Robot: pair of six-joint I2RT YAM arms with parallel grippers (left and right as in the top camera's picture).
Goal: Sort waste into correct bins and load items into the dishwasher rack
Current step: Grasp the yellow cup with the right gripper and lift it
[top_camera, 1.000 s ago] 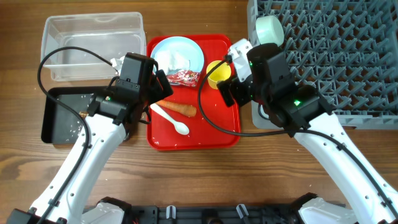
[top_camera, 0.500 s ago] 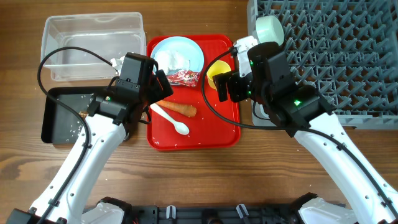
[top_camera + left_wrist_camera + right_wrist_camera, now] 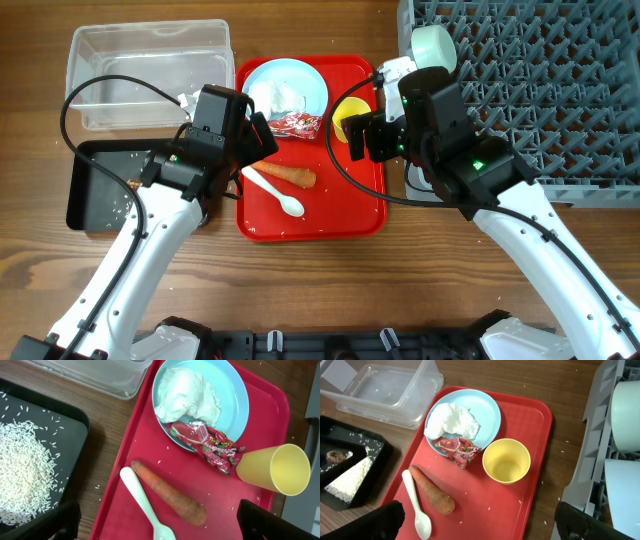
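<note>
Both arms reach in from the near edge of the wooden table (image 3: 300, 290). Left gripper (image 3: 262, 140) hovers over the left side of the red tray (image 3: 310, 225), jaws spread wide, nothing between them. Right gripper (image 3: 362, 142) hangs over the tray's right edge just beside the yellow cup (image 3: 347, 118), jaws equally wide and empty. Nearest on the tray: white spoon (image 3: 140, 497), bowl end toward the near edge, lying alongside the carrot (image 3: 167, 492), the two almost touching. Beyond them the red wrapper (image 3: 207, 445), partly resting on the rim of the blue plate (image 3: 232, 405); crumpled tissue (image 3: 187, 397) sits on the plate. Cup upright, mouth up, on the tray right of the wrapper. Left of the red tray: black tray (image 3: 90, 205) holding a heap of rice (image 3: 20, 480) and a small brown scrap (image 3: 334, 456). Farther back, the clear tub (image 3: 150, 70). Far right, the grey rack (image 3: 540, 90), a pale bowl (image 3: 433, 45) standing on edge at its left side
</note>
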